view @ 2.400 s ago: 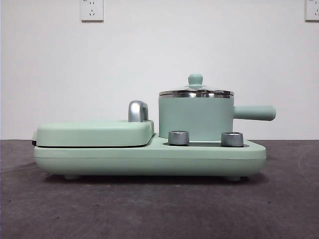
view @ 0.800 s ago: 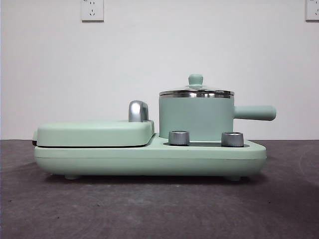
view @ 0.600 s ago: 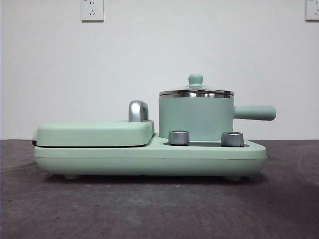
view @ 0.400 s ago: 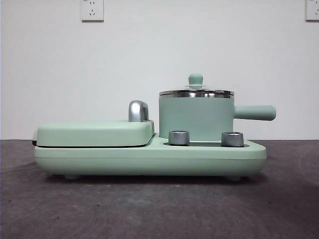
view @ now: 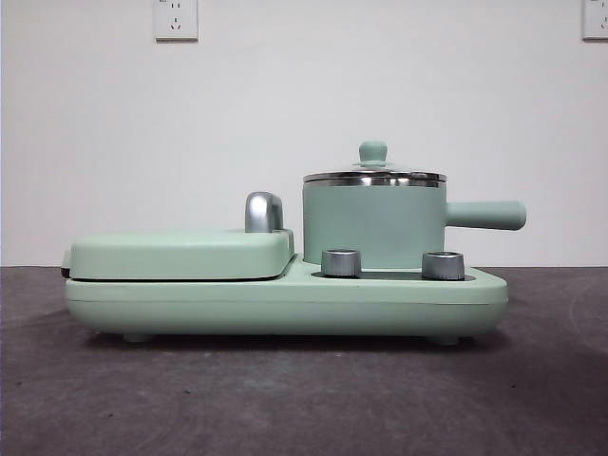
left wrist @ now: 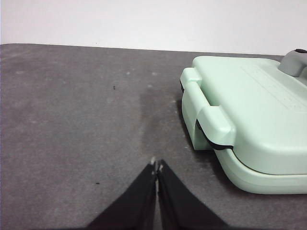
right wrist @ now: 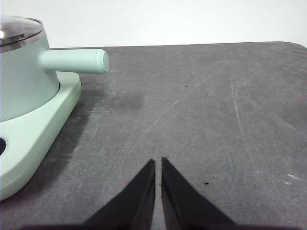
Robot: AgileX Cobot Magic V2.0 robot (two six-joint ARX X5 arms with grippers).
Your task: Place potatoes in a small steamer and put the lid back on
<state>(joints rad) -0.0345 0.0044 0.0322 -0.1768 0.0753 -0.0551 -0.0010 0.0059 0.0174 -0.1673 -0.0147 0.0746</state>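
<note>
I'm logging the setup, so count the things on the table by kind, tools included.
Small steamer: 1
Lid: 1
Griddle cover: 1
Chrome handle: 1
Control knobs: 2
Cooker base: 1
Tools, left tool, right tool: 2
Potatoes: 0 in view
Total: 9

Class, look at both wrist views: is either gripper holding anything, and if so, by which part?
Nothing is held. The left gripper and the right gripper both hang shut over the bare table. The lid sits untouched on the small steamer.
</note>
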